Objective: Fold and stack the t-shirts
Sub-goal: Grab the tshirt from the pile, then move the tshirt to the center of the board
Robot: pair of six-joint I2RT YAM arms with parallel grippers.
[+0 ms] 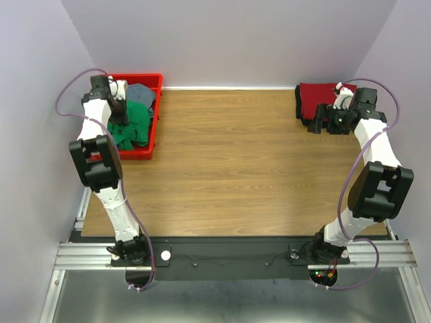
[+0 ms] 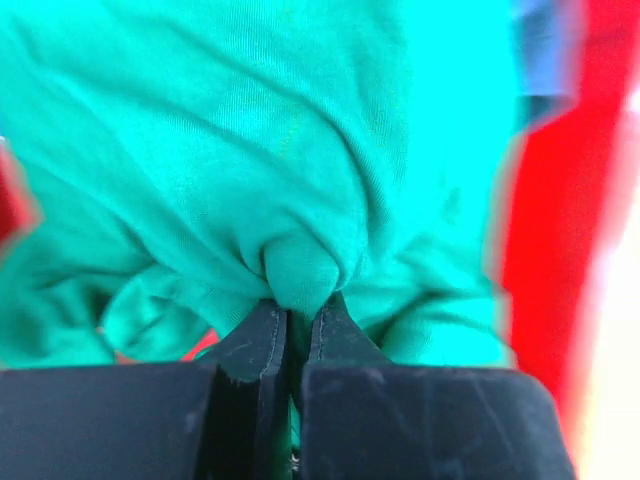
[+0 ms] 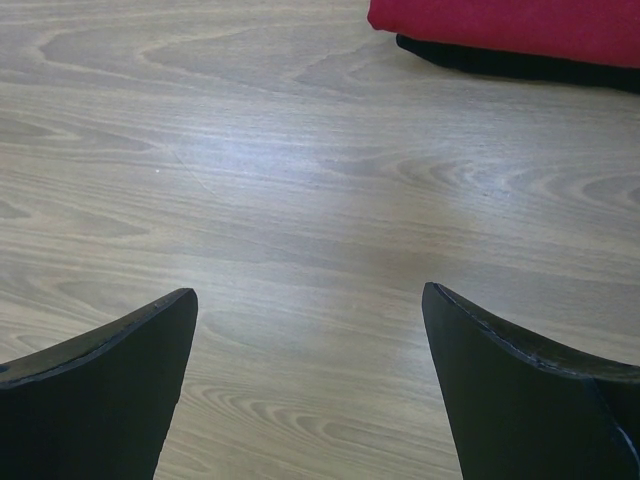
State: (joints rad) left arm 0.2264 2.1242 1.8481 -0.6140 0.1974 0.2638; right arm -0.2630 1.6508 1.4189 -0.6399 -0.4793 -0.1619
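Wood-grain worktop point(image 1: 229, 168), enclosed by plain pale walls, with a metal rail carrying both arm bases at the near edge. Far left corner: red bin point(image 1: 159, 114), in which the green t-shirt point(image 1: 135, 128) and the grey-blue t-shirt point(image 1: 143, 93) are heaped unfolded. Far right corner: dark red t-shirt point(image 1: 316, 94), folded and laid upon what appears to be the black t-shirt point(image 3: 480, 58), though only a dark edge is shown. Left fingers point(image 2: 255, 345): pressed together on a small pinch of green cloth inside the bin. Right fingers point(image 3: 110, 380): spread wide, nothing held, poised above bare wood near the stack. Risks noted: the pinch is shallow, so the cloth may be lost on lifting; the grey-blue shirt, lying against the green one, may be dragged out with it; a hem may be snagged on the bin wall and the bin tipped. Surface judged smooth and flat, with bare wood at centre suited to folding.
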